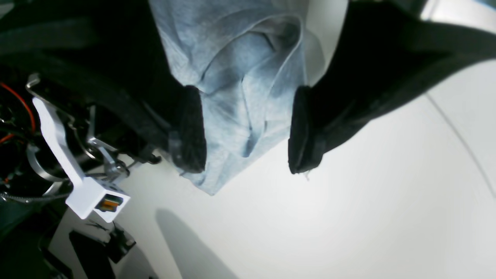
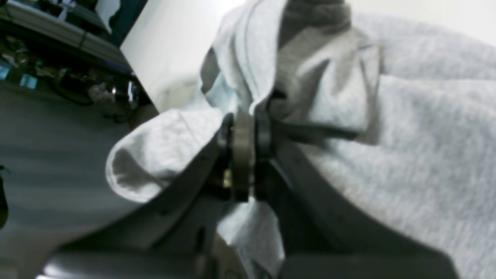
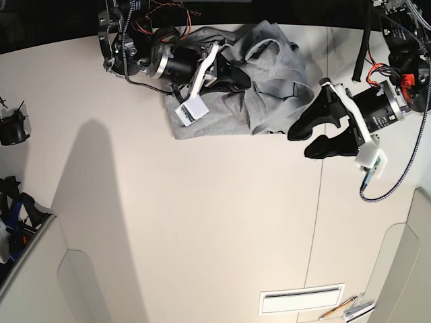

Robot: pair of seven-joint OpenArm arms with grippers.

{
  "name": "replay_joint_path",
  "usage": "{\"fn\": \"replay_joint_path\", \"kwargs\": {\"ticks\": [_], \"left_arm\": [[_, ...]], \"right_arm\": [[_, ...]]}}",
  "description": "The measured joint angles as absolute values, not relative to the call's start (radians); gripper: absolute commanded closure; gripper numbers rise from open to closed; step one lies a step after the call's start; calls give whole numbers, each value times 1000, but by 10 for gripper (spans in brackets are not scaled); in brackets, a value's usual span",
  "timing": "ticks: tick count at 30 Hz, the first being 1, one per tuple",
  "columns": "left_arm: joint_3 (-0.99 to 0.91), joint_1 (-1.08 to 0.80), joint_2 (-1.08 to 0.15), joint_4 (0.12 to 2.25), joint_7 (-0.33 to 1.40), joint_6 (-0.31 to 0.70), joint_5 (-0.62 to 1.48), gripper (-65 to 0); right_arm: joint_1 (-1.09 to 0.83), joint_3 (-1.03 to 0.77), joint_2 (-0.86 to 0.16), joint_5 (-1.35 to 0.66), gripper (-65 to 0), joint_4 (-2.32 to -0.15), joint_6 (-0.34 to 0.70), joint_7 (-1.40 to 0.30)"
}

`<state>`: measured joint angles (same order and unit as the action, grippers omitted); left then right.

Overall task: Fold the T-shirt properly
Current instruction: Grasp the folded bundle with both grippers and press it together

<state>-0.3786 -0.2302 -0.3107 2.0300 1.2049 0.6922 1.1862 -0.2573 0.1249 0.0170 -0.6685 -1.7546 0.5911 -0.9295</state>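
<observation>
— Pale, near-white laminate: that is the worktop [image 3: 202, 229], the biggest thing here, with a thin seam running down its right part. What lies on it?

— The T-shirt [image 3: 269, 94], heather-grey, bunched in a rumpled heap by the far edge, a little right of the middle. One flatter flap reaches out toward the left of the heap.

— And your arms?

— My right arm comes in from the far-left corner and lies over the left side of the heap. My left arm reaches in from the right edge, its tips just beside the heap's right border.

— How does your right gripper [image 2: 242, 128] stand?

— Pressed together on a fold of the T-shirt [image 2: 407, 128]; in its wrist view the cloth wraps round both sides of the closed tips.

— Your left gripper [image 1: 248, 128]?

— Partly open. The T-shirt [image 1: 240, 77] lies beyond the two dark pads [image 1: 192, 128], with nothing between them; the cloth stands clear of both.
</observation>
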Motion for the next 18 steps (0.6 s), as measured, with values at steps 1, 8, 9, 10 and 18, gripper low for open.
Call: {"fn": "replay_joint_path", "kwargs": {"ticks": [1, 8, 9, 10, 18], "left_arm": [[-386, -238, -311, 2030, 1205, 692, 1186, -374], [-388, -297, -310, 2030, 1215, 692, 1170, -374], [-388, -304, -310, 2030, 1217, 693, 1161, -374], [-388, -309, -310, 2028, 1218, 692, 1160, -374], [-388, -329, -310, 1948, 1221, 692, 1163, -374]], "right_arm": [[-258, 125, 17, -673, 0, -1765, 591, -943], [-258, 104, 10, -702, 0, -1866, 591, -969], [-257, 93, 11, -702, 0, -1877, 591, -970], [-257, 79, 11, -702, 0, -1887, 591, -970], [-257, -43, 11, -703, 0, -1932, 592, -1003]]}}
